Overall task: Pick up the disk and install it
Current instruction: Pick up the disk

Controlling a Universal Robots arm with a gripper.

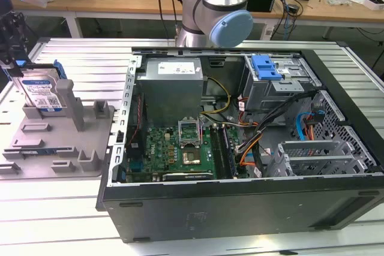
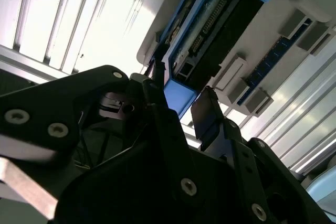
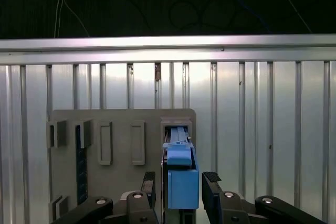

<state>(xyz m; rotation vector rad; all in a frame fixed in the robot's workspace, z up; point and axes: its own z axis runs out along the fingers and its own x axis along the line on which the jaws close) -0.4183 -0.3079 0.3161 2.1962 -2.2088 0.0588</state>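
Your hand (image 3: 180,178) is released: its 2 fingers (image 3: 211,188) straddle the disk (image 3: 181,156) with a thin gap on each side. The disk stands on edge in a slot at the corner of the grey fixture (image 1: 66,142), at the exterior view's left. A grey post (image 1: 69,103) rises just beside it, so room on that side is tight. Past the fixture's rim, the open ribbed worktop (image 1: 66,208) runs to its raised edge rail (image 3: 168,43). The open computer case (image 1: 240,208) sits near the fixture on the exterior view's right, its side wall close to the fixture's edge.

The first wrist view gives you the disk's blue carrier edge-on between the fingers. The second wrist view gives its dark face and connector row (image 2: 210,24). The exterior view gives its label and the blue latch (image 1: 266,67) on the drive bay.
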